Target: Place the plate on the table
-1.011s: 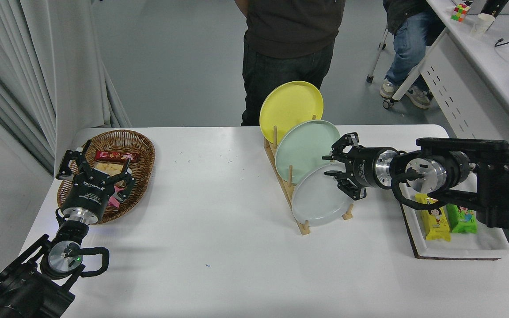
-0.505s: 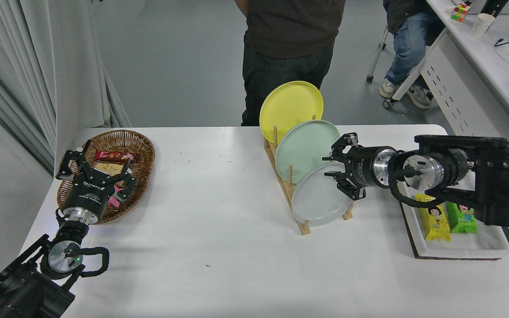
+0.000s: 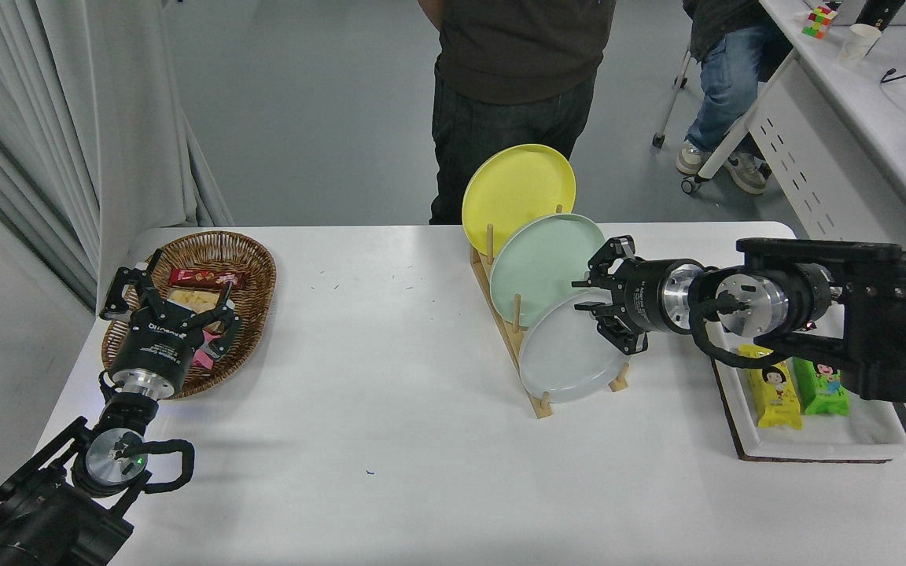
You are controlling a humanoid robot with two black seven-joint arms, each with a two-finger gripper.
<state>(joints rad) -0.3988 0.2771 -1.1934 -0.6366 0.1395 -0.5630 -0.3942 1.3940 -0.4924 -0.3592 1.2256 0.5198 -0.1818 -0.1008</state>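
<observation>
Plate (image 3: 567, 354) of pale grey, right of centre in the frame, we see leaning in the nearest slot of the wooden rack (image 3: 510, 334) on the white desk (image 3: 390, 424), in front of the mint-green plate (image 3: 541, 263). Our right tool (image 3: 593, 305) hangs spread at its upper right rim, gripping nothing. Our left tool (image 3: 166, 295) sits spread over the basket (image 3: 252, 259) at lower left

Single high head view, angled forward and down over the table (image 3: 390, 409).
</observation>
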